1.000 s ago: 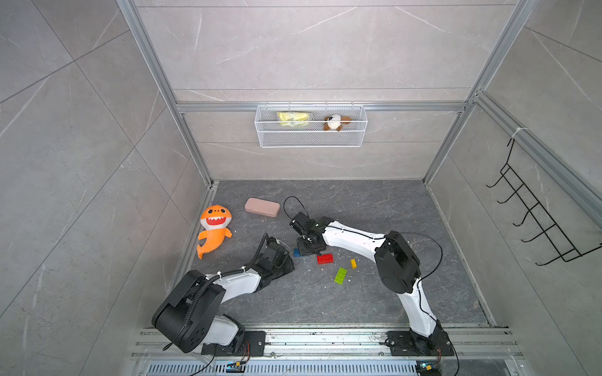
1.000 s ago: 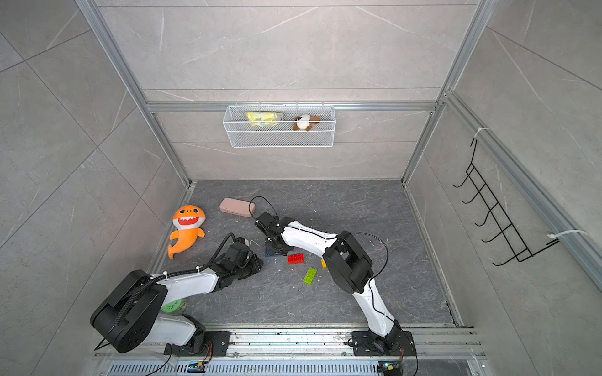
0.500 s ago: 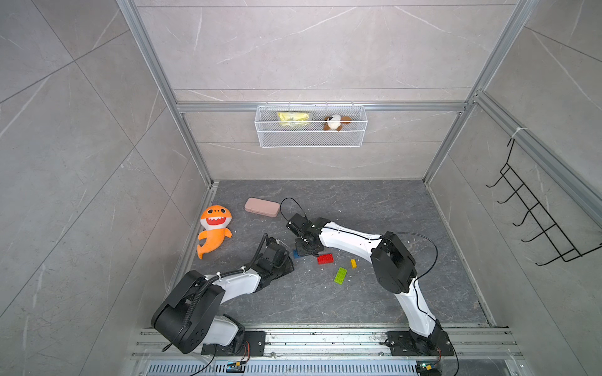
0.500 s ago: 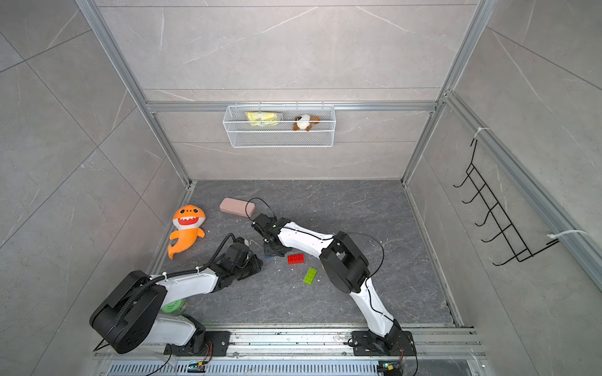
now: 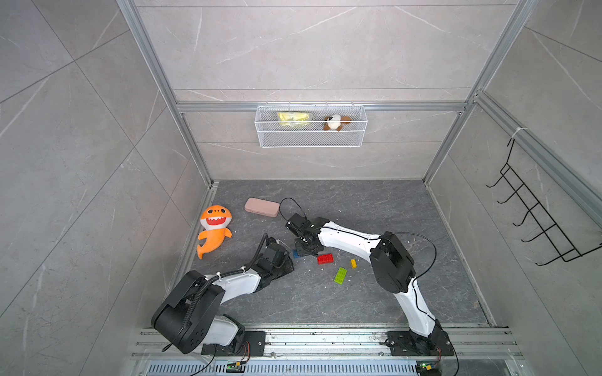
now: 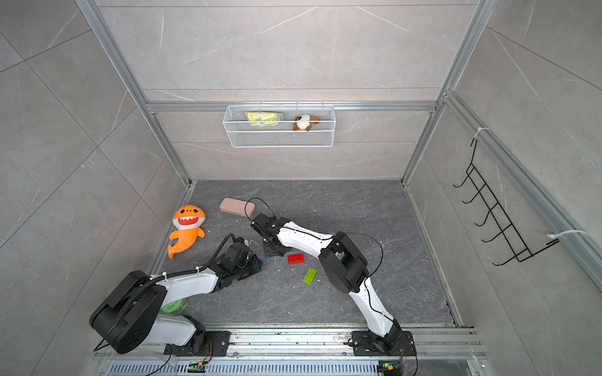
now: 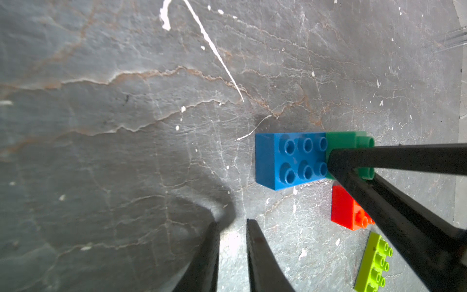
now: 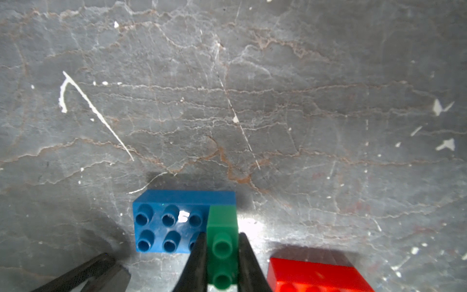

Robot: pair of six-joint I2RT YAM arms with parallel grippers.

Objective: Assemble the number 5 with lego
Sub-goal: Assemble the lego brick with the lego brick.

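The surface [image 5: 358, 208] is a dark grey, veined stone-look slab, scuffed with white flecks and a long white scratch. Pale grey marbled wall panels in aluminium framing close it in on three sides. A white wire basket [image 5: 311, 138] hangs on the back wall with a yellow packet [image 5: 293, 118] and a small brown-and-white plush [image 5: 337, 122] inside. A black wire hook rack [image 5: 534, 221] is on the right-hand wall.

An orange shark plush [image 5: 215, 232] and a pink case [image 5: 262, 207] lie near the far left corner.

Mid-surface, the right fingers [image 8: 198, 257] pinch the dark green brick [image 8: 222, 220], which sits on one end of the blue brick [image 8: 164, 227]. The left fingers [image 7: 256, 252] are almost pressed together and hold nothing, low over bare slab just beside the blue brick. The red brick [image 5: 324, 258], yellow brick [image 5: 353, 263] and lime green brick [image 5: 340, 275] lie loose close by, apart from each other.
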